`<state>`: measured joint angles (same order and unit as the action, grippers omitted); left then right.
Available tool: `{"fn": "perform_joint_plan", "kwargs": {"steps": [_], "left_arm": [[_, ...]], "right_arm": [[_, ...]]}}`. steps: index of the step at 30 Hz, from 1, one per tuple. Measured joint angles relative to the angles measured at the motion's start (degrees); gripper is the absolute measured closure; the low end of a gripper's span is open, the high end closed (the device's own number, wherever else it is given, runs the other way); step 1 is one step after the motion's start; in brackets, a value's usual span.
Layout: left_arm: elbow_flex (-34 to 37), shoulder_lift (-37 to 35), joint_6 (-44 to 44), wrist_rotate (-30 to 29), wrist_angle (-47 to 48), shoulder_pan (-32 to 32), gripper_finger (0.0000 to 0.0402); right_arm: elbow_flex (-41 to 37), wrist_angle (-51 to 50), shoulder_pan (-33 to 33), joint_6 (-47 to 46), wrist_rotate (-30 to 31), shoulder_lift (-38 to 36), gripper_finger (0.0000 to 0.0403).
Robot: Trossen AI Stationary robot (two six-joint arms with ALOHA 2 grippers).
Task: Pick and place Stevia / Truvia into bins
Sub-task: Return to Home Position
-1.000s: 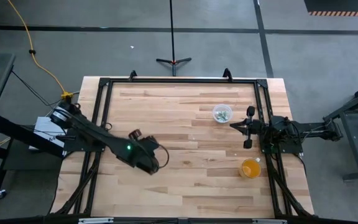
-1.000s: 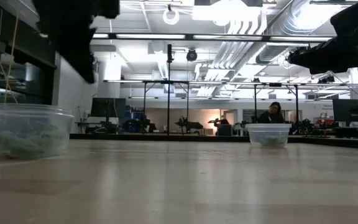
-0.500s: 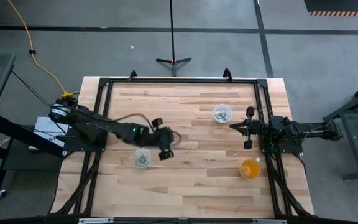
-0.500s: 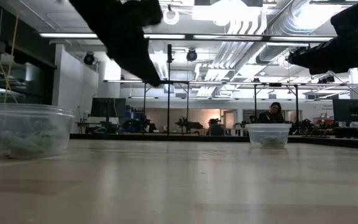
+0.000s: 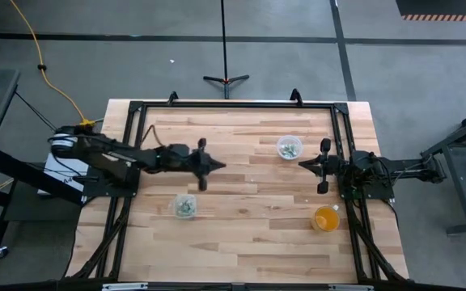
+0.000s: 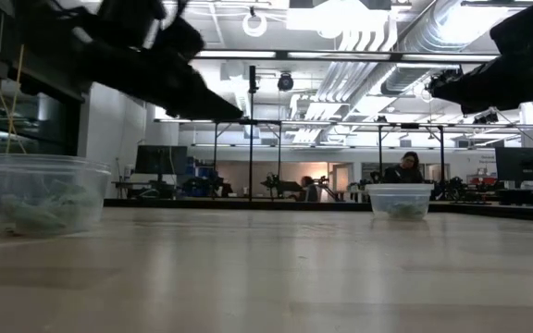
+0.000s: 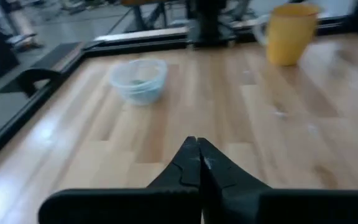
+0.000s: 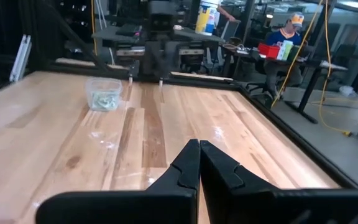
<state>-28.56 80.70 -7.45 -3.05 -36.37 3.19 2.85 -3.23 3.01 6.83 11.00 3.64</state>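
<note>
Two clear bins hold pale green packets. One bin stands near the table's left side, the other toward the far right. My left gripper is shut and empty. It hangs above the table's middle, pointing level toward the right, just beyond the near-left bin. My right gripper is shut and empty at the right side, pointing left, close to the far-right bin. The left wrist view shows that bin ahead of the shut gripper. The right wrist view shows the other bin.
An orange translucent cup stands near the right edge, on the near side of my right arm. A black frame runs along the table's far and side edges. Bare wood lies between the two grippers. A person sits far behind the table.
My left gripper has swung away from above the near-left bin, toward the far edge and a little to the right. It has levelled out and now points to the right. The bin it covered now shows in the high view.
</note>
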Motion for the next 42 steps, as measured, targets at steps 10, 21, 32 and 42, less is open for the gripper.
{"fn": "perform_joint_plan", "kwargs": {"steps": [10,21,32,42], "left_arm": [[15.85,-28.96,1.65,-0.17,4.07,-0.62,0.0380],[27.76,-54.23,6.15,-0.06,13.36,-0.69,0.0379],[27.76,-71.21,4.49,4.69,24.43,-0.71,0.0376],[27.74,-80.00,4.02,7.64,35.81,-0.65,0.0377]], "right_arm": [[0.09,0.22,0.00,-4.03,1.71,-0.85,0.0401],[0.09,-0.38,0.00,-5.38,1.69,-1.11,0.0399],[0.15,-1.66,0.00,-8.11,-5.59,-1.07,0.0399],[0.13,-1.42,0.00,-8.11,-3.81,-1.01,0.0400]]}}
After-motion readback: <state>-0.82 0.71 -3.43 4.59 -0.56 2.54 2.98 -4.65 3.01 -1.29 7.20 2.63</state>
